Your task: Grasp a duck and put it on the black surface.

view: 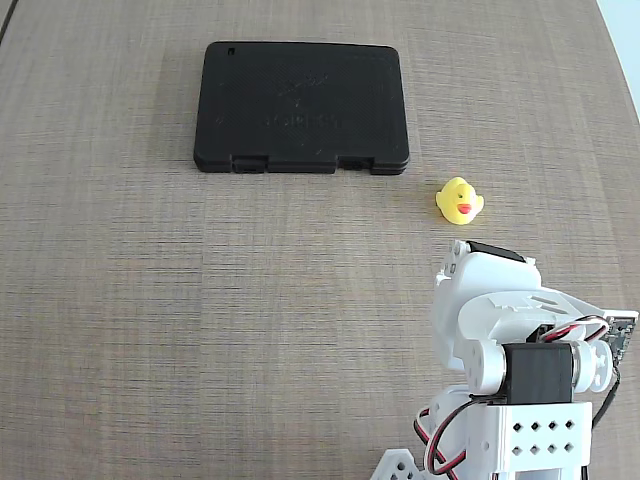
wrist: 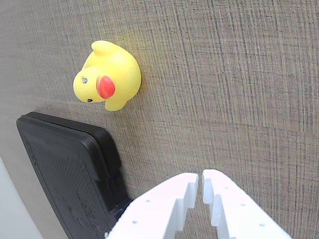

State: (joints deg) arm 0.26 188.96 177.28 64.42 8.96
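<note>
The duck [view: 460, 202] sat on the table [view: 150, 320], just off the black surface [view: 301, 108] and apart from it. In the wrist view the gripper [wrist: 201, 180] hung empty, its white fingers [wrist: 172, 201] nearly together, short of the duck.

In the fixed view the arm [view: 520, 370] runs off the bottom edge of the picture, and its own white body hides the gripper. The marks in the middle of the black surface [view: 300, 105] are too faint to read. The table's [view: 150, 300] edges are mostly out of the picture. In the wrist view the black surface [wrist: 65, 179] is cut off at the bottom, and the white fingers [wrist: 169, 209] are cut off there too.
</note>
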